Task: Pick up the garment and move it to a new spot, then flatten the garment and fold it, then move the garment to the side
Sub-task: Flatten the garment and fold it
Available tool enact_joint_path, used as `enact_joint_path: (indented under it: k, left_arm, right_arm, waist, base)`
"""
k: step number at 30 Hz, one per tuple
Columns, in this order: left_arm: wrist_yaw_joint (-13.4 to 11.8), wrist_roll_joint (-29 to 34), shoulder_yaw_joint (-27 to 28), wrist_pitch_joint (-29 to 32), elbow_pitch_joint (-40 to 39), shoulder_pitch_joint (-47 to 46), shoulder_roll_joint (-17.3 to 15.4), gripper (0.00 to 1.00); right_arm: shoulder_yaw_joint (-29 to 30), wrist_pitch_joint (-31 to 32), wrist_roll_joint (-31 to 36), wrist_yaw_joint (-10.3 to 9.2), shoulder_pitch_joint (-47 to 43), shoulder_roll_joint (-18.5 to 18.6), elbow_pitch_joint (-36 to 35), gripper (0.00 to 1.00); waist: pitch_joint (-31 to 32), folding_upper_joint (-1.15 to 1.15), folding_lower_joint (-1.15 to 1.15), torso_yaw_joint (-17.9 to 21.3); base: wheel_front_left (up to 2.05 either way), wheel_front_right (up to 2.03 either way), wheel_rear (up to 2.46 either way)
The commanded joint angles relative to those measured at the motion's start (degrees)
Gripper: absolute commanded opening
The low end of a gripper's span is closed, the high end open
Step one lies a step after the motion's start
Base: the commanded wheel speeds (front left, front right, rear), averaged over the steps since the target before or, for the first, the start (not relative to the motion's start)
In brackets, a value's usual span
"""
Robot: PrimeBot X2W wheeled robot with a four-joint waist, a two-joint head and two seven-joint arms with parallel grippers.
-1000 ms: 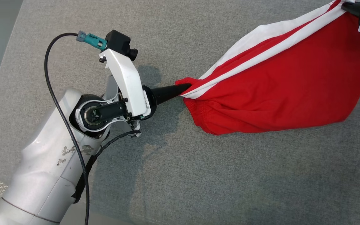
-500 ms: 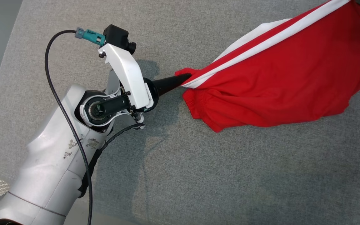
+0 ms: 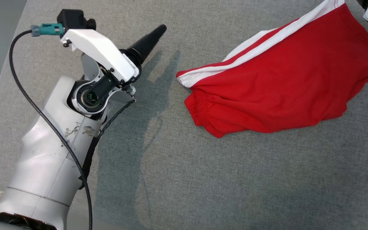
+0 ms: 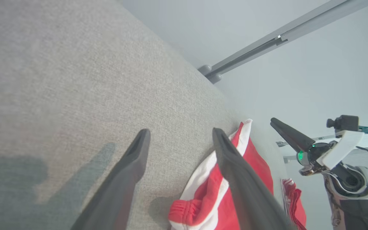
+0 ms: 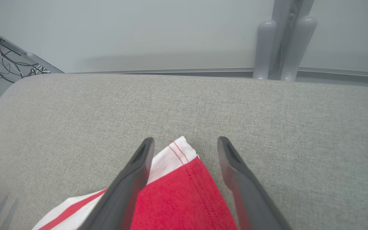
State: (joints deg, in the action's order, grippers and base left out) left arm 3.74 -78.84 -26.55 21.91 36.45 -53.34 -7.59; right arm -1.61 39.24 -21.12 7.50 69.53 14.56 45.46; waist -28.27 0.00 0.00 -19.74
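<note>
Head view: we see the left gripper (image 3: 159, 31) has let go of the red garment (image 3: 279, 86) it pinched a second ago and has swung clear. The garment lies toward the far right of the grey surface (image 3: 203, 179), its top corner cut off.
Left wrist view: jaws spread, empty.
Right wrist view: the right gripper (image 5: 185, 140) is released, with the hem corner lying between its jaws.

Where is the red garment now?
In the head view the red garment lies on the grey fabric surface, right of centre, between the open left gripper and the open right gripper at its upper-right corner.
</note>
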Motion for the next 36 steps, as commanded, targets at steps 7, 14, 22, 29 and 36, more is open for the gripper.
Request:
enact_joint_path:
  k: [7, 14, 22, 29, 36]
  left_arm:
    - [2.47, 3.96, 2.69, -13.24, 2.5, 0.7, -1.15, 1.0]
    - [3.61, 9.84, 2.04, -26.1, 1.69, 5.18, -3.72, 1.0]
    - [2.3, 17.65, 0.4, -35.62, 0.76, 11.35, -6.38, 1.0]
    - [-1.68, 26.67, 3.0, -37.03, -4.04, 19.01, -7.07, 1.0]
    - [-3.98, 37.4, 8.95, -37.03, -11.47, 30.33, -4.84, 1.0]
  right_arm:
    - [-2.5, -9.41, -4.34, -0.03, -5.37, 1.05, -2.39, 1.0]
    - [-8.66, -20.13, -8.53, -0.03, -14.47, 4.55, -7.95, 1.0]
    - [-13.56, -31.93, -9.13, -0.03, -24.67, 8.0, -13.97, 1.0]
    - [-12.53, -40.36, -7.76, -0.03, -33.52, 6.64, -16.35, 1.0]
    - [-8.24, -43.66, -6.81, -0.03, -42.69, 3.01, -17.73, 1.0]
  waist:
    - [3.71, 0.0, 0.0, 1.8]
    - [8.51, 0.0, 0.0, 4.07]
    - [13.44, 0.0, 0.0, 6.64]
    - [17.68, 0.0, 0.0, 8.8]
    - [21.06, 0.0, 0.0, 10.37]
  base:
    - [0.0, 0.0, 0.0]
    - [0.0, 0.0, 0.0]
    - [0.0, 0.0, 0.0]
    - [0.0, 0.0, 0.0]
    - [0.0, 0.0, 0.0]
